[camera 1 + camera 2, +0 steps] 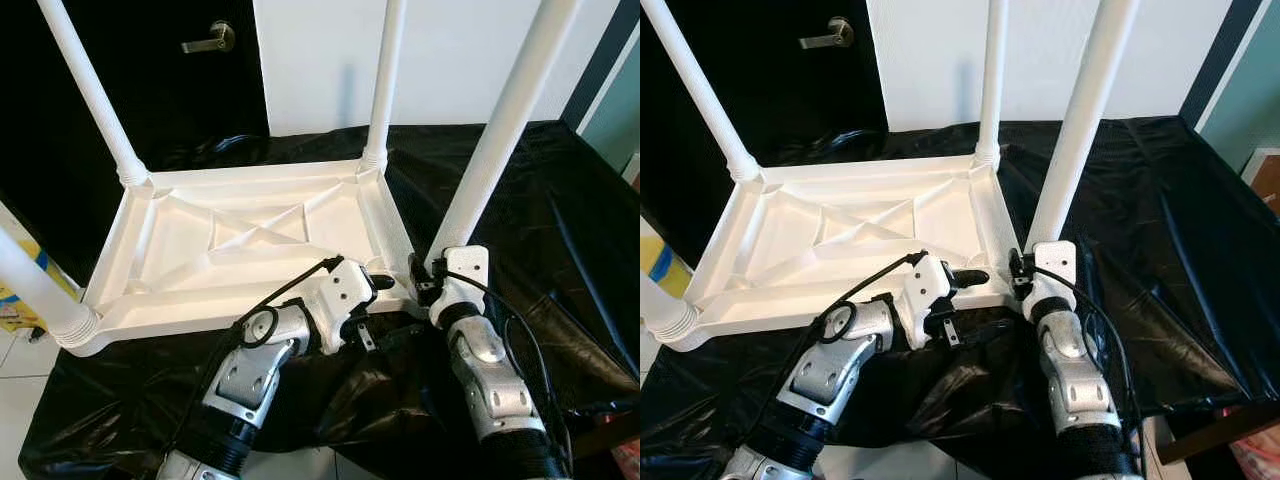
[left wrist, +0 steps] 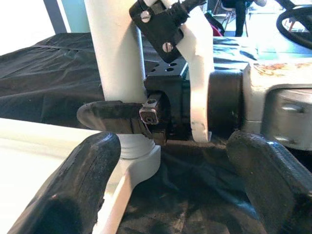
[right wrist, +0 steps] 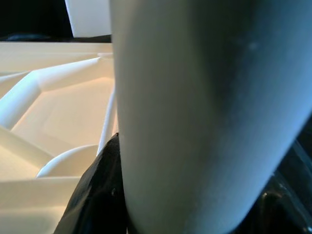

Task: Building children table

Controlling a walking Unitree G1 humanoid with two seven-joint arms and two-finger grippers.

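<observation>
Black plastic sheet, dark door and pale wall around the work spot.

A crinkled black sheet [image 1: 560, 230] spreads under and to every side of the claws. Well beyond them stands a dark door [image 1: 150, 80] with a metal lever handle [image 1: 210, 40], and just beside it a white wall [image 1: 450, 50]. Off to the far left of the claws sits something yellow and blue [image 1: 20, 290], too cropped to identify.

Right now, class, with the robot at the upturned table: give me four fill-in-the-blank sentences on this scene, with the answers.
1. The white plastic children's table lies ____ down.
2. ____ white legs point upward.
3. The right gripper clasps the near-right leg near its ____.
4. Black ____ covers the surface beneath.

Answers: upside; four; base; sheeting
</observation>
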